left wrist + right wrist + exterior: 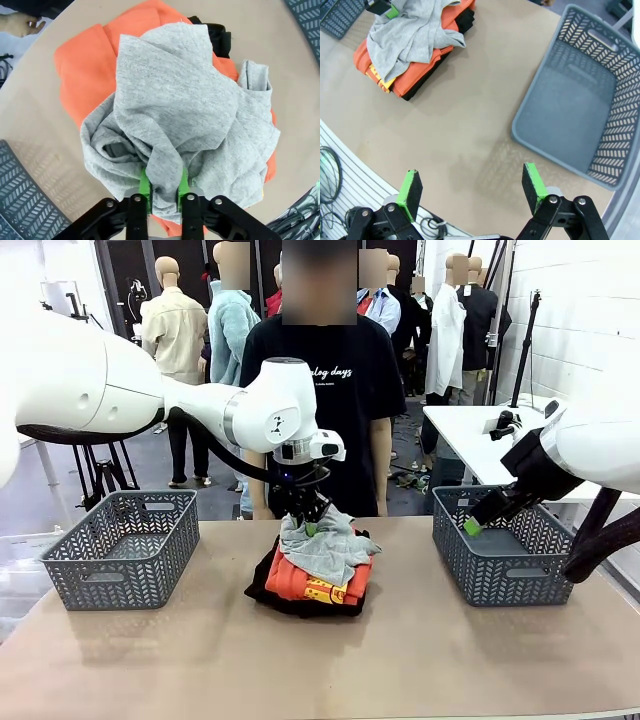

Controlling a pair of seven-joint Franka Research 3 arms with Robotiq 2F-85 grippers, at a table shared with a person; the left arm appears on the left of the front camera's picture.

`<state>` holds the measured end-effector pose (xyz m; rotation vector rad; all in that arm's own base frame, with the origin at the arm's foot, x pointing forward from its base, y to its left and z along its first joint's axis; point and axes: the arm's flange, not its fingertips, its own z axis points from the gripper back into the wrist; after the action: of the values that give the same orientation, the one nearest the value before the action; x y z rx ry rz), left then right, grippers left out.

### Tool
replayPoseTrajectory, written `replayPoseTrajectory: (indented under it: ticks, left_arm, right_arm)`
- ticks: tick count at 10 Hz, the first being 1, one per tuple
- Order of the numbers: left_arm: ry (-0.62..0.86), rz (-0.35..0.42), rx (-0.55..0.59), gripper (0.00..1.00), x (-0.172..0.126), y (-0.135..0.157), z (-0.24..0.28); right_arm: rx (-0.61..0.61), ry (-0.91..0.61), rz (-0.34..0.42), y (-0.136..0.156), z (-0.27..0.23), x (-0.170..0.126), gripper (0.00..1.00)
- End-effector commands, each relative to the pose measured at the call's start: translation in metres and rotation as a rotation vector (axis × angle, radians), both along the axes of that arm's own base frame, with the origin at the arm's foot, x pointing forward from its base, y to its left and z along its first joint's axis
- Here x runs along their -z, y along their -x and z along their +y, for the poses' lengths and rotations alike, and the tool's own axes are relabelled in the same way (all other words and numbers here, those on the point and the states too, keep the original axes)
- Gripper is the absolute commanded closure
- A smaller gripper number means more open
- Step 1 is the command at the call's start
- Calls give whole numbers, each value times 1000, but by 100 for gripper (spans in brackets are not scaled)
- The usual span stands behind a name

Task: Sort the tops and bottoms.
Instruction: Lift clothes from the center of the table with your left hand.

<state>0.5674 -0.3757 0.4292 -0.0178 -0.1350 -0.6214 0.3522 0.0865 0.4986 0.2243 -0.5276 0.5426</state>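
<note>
The pile sits in the middle of the surface [420, 660], between the two baskets. The black bottoms [262, 588] are underneath, the orange top [318, 583] with its yellow print lies on them, and the grey top [325, 543] is crumpled uppermost. The left arm [200, 400] reaches straight down over the far side of the pile. The left jaws are closed on a bunched fold of the grey top, with cloth squeezed between the green pads [144, 186]. Taking the top layer by a raised fold makes sense to me, since it should peel off alone. The rest of the grey cloth drapes loose over the orange top, so I'd expect it to trail on a lift.

The right jaws stand wide open with nothing in them, held up near the right basket [500, 575] and well apart from the pile. That basket and the left basket [110, 560] both look bare inside. Open surface lies on either side of the pile, so a carry either way has room. A basket rim is the one edge the dangling cloth would have to clear. The person [320, 370] stands just behind the far edge, close to the left arm.
</note>
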Motion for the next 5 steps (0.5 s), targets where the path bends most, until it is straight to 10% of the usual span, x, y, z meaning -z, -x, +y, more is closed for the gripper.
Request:
replayPoseTrajectory:
  ticks: [1, 5]
  left_arm:
    - [55, -10, 0, 100, 0, 8, 4]
    - [12, -6, -2, 100, -2, 0, -1]
  right_arm:
    - [-8, -17, 10, 2, -1, 4, 0]
    - [-8, -17, 10, 2, -1, 4, 0]
